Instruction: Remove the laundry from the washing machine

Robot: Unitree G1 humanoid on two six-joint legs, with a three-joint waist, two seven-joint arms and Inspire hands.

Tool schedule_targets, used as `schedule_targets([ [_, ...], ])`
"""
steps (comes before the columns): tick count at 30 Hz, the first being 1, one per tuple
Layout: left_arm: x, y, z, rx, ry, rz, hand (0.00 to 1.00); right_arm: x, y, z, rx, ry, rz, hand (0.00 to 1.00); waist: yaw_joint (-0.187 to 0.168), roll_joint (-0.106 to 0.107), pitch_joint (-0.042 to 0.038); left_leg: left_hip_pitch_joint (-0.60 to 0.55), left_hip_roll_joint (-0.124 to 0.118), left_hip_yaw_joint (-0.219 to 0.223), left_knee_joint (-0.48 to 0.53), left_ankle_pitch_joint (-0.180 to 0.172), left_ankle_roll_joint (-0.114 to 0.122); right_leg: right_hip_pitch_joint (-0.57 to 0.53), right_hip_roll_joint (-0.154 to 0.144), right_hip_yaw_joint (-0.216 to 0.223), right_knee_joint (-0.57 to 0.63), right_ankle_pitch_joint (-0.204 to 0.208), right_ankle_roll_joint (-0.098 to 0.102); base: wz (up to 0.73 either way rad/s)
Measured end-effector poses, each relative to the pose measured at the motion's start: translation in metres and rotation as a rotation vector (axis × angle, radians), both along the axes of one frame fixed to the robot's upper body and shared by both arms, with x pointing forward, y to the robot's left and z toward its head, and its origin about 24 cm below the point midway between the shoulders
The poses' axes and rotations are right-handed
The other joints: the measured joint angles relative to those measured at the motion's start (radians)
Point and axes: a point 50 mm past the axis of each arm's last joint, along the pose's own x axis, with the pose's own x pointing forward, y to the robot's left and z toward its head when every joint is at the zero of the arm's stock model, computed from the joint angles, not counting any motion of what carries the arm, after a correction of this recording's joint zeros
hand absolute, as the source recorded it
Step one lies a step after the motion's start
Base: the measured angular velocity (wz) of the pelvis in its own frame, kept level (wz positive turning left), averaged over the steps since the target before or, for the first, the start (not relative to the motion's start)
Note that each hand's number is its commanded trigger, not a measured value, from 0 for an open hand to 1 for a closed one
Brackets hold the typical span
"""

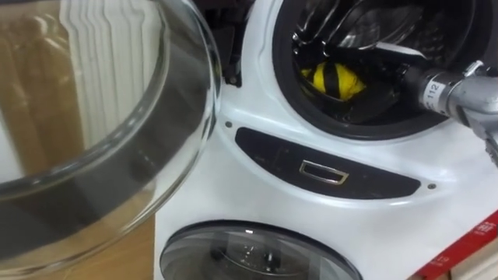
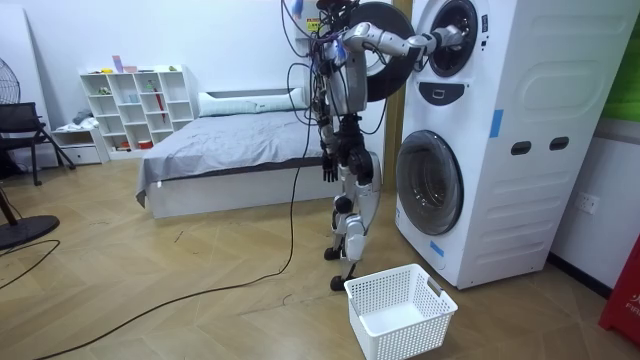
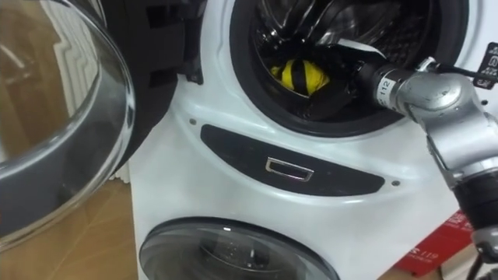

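A yellow and black cloth (image 1: 333,79) lies low in the drum of the upper washing machine (image 1: 257,93), just behind the door opening. My right arm reaches in from the right, and my right hand (image 1: 387,72) is inside the drum right next to the cloth, its fingers lost in the dark. I cannot tell whether it touches the cloth. In the room view I stand upright facing the stacked machines (image 2: 480,130), and my left hand (image 2: 329,167) hangs by my hip with relaxed fingers, holding nothing.
The upper machine's round glass door (image 1: 117,117) stands swung open on my left, close to my head. Below the dark control panel (image 1: 327,167) is the shut lower door (image 1: 257,253). A white laundry basket (image 2: 400,310) sits on the floor by my feet. A bed (image 2: 230,140) stands behind me.
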Motion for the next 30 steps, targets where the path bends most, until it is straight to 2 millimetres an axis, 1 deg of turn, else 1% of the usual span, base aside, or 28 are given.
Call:
schedule_targets([
  [2,-0.001,0.003,0.000,0.006,0.008,0.000,0.00,-0.002,-0.004,-0.006,-0.015,0.004,-0.019,1.00,0.012,-0.001,0.0011,0.011,0.003,-0.002,-0.001,-0.003,-0.001,0.015,0.003,-0.002,-0.001,0.000,0.000,0.07],
  [3,-0.001,0.006,0.001,0.012,0.010,-0.001,0.00,-0.002,-0.007,-0.005,-0.033,-0.014,-0.038,1.00,0.021,-0.001,0.0013,0.015,0.005,-0.002,-0.001,-0.006,-0.003,0.021,0.005,-0.003,-0.001,0.000,0.000,0.00],
  [6,-0.004,0.010,0.002,0.027,0.022,0.001,0.00,-0.001,-0.013,-0.002,-0.066,-0.054,-0.092,1.00,0.031,-0.001,0.0019,0.016,0.008,-0.011,-0.001,-0.010,-0.006,0.032,0.010,-0.016,-0.015,0.000,0.000,0.08],
  [7,-0.004,0.010,0.002,0.029,0.024,0.002,0.00,-0.001,-0.016,-0.001,-0.075,-0.069,-0.115,1.00,0.043,0.001,0.0031,0.016,0.009,-0.012,-0.002,-0.012,-0.008,0.033,0.011,-0.021,-0.018,0.000,0.000,0.05],
  [10,-0.006,0.010,0.001,0.027,0.038,0.007,0.00,0.000,-0.020,0.001,-0.110,-0.090,-0.145,1.00,0.058,0.004,0.0058,0.018,0.011,-0.020,-0.010,-0.013,-0.009,0.034,0.014,-0.026,-0.019,0.000,0.000,0.08],
  [14,-0.009,0.011,0.000,0.026,0.052,0.014,0.00,-0.001,-0.021,0.002,-0.124,-0.100,-0.136,1.00,0.060,0.001,0.0076,0.018,0.010,-0.025,-0.017,-0.013,-0.009,0.034,0.015,-0.028,-0.029,0.000,0.000,0.04],
  [18,0.000,0.010,0.000,0.025,0.028,0.004,0.00,-0.001,-0.021,0.002,-0.127,-0.107,-0.129,1.00,0.058,-0.001,0.0086,0.022,0.010,-0.025,-0.026,-0.014,-0.008,0.033,0.015,-0.026,-0.032,0.000,0.000,0.00],
  [24,0.015,0.010,0.002,0.025,-0.016,-0.010,0.00,-0.001,-0.013,0.008,-0.128,-0.128,-0.102,1.00,0.054,-0.001,0.0086,0.019,0.012,-0.013,-0.030,-0.014,-0.007,0.025,0.014,-0.022,-0.032,0.000,0.000,-0.05],
  [26,0.017,0.010,0.003,0.026,-0.024,-0.013,0.00,-0.002,-0.012,0.009,-0.130,-0.134,-0.096,1.00,0.053,-0.001,0.0085,0.018,0.012,-0.010,-0.030,-0.015,-0.006,0.022,0.014,-0.020,-0.032,0.000,0.000,-0.06],
  [30,0.017,0.010,0.003,0.033,-0.034,-0.009,0.00,-0.006,-0.002,0.016,-0.166,-0.179,-0.062,1.00,0.044,0.004,0.0097,0.019,0.012,-0.001,-0.031,-0.016,-0.004,0.012,0.014,0.001,-0.032,0.000,0.000,-0.07],
])
